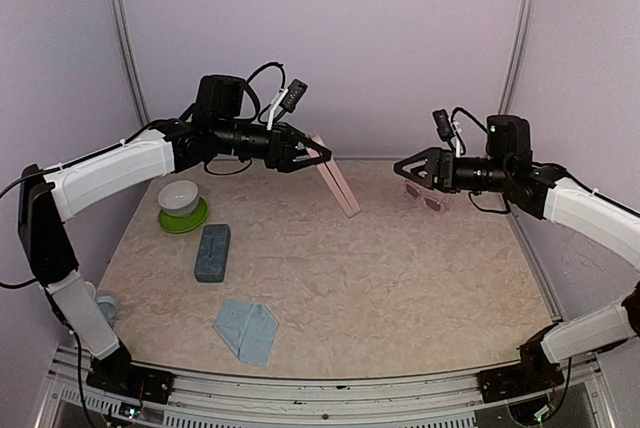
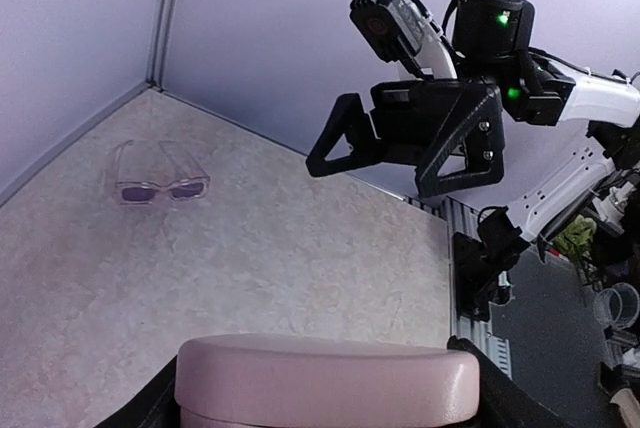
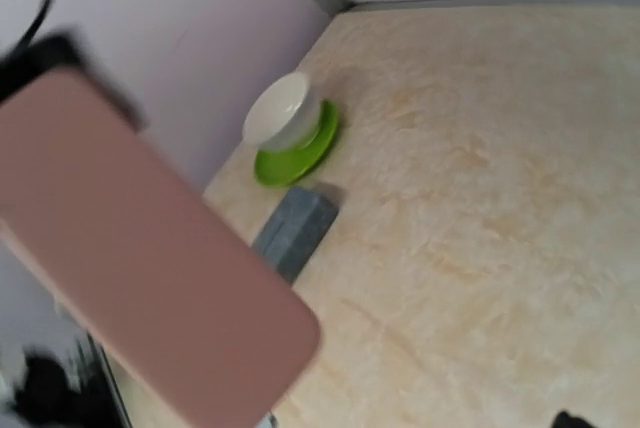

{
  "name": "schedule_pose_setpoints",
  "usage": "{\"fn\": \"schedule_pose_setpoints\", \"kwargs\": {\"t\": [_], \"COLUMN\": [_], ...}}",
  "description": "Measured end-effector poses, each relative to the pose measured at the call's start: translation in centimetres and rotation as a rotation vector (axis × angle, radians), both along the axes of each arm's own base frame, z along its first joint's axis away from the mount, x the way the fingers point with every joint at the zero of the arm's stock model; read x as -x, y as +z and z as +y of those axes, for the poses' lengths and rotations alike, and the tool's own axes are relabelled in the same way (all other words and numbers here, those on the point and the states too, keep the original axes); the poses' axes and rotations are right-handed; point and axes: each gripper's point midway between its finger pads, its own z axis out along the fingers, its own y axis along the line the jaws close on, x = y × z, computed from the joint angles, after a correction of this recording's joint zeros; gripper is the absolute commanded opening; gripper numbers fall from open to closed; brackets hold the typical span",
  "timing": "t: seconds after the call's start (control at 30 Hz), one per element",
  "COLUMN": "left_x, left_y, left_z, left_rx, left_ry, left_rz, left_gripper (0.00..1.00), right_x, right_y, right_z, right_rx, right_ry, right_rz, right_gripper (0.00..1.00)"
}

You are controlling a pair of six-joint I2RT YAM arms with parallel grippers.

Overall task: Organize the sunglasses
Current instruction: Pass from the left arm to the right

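Your left end effector [image 1: 322,156] is closed on the pink case [image 1: 337,186], held aloft. Your right end effector [image 1: 400,167] hangs wide open and empty near the clear-framed sunglasses [image 1: 427,198], which lie uncased at the far right of the table [image 1: 400,278]. Judging by that, most of the work remains.

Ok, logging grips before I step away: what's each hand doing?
Left hand: closed on the pink case.
Right hand: open, empty.
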Motion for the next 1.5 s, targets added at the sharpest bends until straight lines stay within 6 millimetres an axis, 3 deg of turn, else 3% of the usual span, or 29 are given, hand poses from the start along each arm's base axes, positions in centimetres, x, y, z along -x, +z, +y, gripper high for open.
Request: {"fn": "schedule_pose_setpoints", "kwargs": {"t": [0.13, 0.27, 0.37, 0.53, 0.8, 1.33, 1.5], "left_x": [0.6, 1.2, 1.9, 3.9, 5.7, 6.3, 6.6], "left_y": [-1.4, -3.0, -3.8, -4.1, -2.8, -2.9, -3.1], "left_z": [-1.1, -1.9, -2.7, -4.0, -5.1, -6.2, -6.6], "left_rx": [-0.004, -0.015, -0.023, -0.025, 0.004, 0.012, 0.008], "left_ry": [-0.059, -0.101, -0.129, -0.189, -0.252, -0.274, -0.281], "left_rz": [0.124, 0.225, 0.274, 0.319, 0.335, 0.360, 0.365], "left_gripper": [0.53, 0.51, 0.50, 0.50, 0.49, 0.48, 0.48], "right_x": [1.7, 4.7, 6.7, 7.9, 8.3, 9.2, 9.4], "right_y": [-0.8, -2.0, -1.9, -1.7, -2.3, -1.6, -1.7], "right_z": [2.3, 5.3, 6.5, 7.1, 7.4, 7.5, 7.7], "right_rx": [0.049, 0.049, 0.025, -0.007, -0.024, -0.065, -0.065], "right_ry": [0.163, 0.352, 0.454, 0.532, 0.580, 0.633, 0.638], "right_rz": [-0.089, -0.111, -0.118, -0.121, -0.096, -0.098, -0.097], "right_gripper": [1.00, 1.00, 1.00, 1.00, 1.00, 1.00, 0.92]}}
